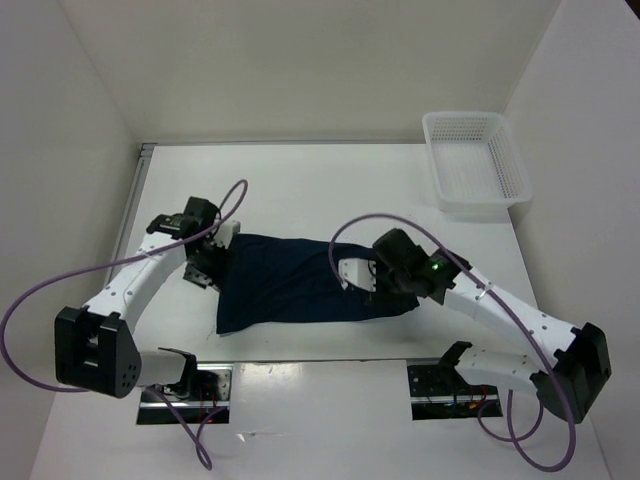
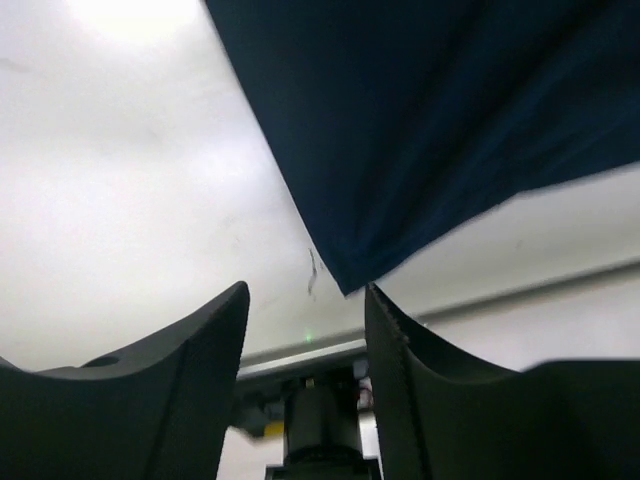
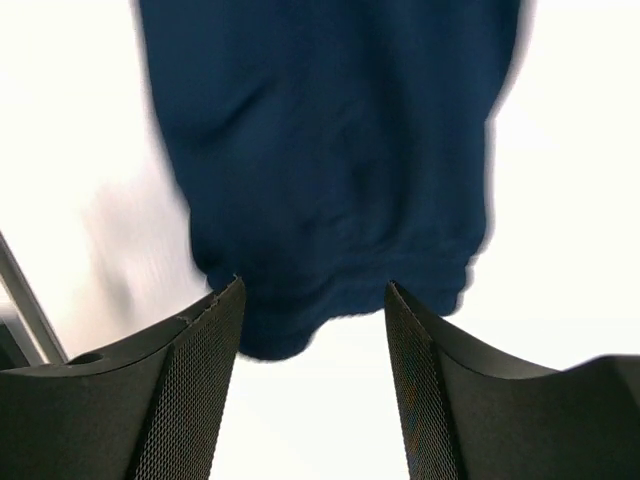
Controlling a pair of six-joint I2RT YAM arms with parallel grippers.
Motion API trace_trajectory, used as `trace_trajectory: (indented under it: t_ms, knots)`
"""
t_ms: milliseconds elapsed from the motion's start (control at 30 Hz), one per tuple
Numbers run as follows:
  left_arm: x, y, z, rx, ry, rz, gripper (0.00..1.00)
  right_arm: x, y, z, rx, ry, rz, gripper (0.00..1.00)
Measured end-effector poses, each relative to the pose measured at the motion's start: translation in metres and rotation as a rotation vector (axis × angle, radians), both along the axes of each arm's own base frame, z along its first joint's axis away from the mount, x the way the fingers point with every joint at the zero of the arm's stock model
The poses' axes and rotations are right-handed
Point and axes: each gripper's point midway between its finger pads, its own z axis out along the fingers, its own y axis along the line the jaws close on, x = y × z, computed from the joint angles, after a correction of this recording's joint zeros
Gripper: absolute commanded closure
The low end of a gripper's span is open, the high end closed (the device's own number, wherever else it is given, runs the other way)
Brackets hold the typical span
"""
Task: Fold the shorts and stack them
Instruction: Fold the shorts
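The dark navy blue soft cloth shorts [image 1: 295, 285] lie spread out on the white worktop [image 1: 300, 185], towards its near edge and between my two arms. My left fingers [image 2: 190, 385] are released, spread apart with nothing between them. They sit at the left edge of the shorts, and one corner of the cloth lies just ahead of my tips. My right fingers [image 3: 190, 395] are also released and wide apart, well above the right end of the shorts. A gathered edge of the cloth shows in the gap between them, though that view is blurred. The white mesh plastic basket [image 1: 465, 117] stands at the far right corner, well apart from the shorts.
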Motion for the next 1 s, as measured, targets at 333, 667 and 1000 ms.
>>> trace_trajectory:
  t_ms: [333, 667, 1000]
  knots:
    - [0.124, -0.006, -0.005, -0.033, -0.191, 0.058, 0.39, 0.145, -0.001, 0.030, 0.409, 0.038, -0.697, 0.30]
    - [0.155, -0.003, -0.071, -0.021, -0.067, 0.081, 0.37, 0.127, -0.052, -0.039, 0.377, 0.213, -1.047, 0.23]
    - [0.167, -0.015, -0.076, -0.075, -0.036, 0.069, 0.75, 0.109, -0.044, -0.087, 0.249, 0.350, -0.905, 0.57]
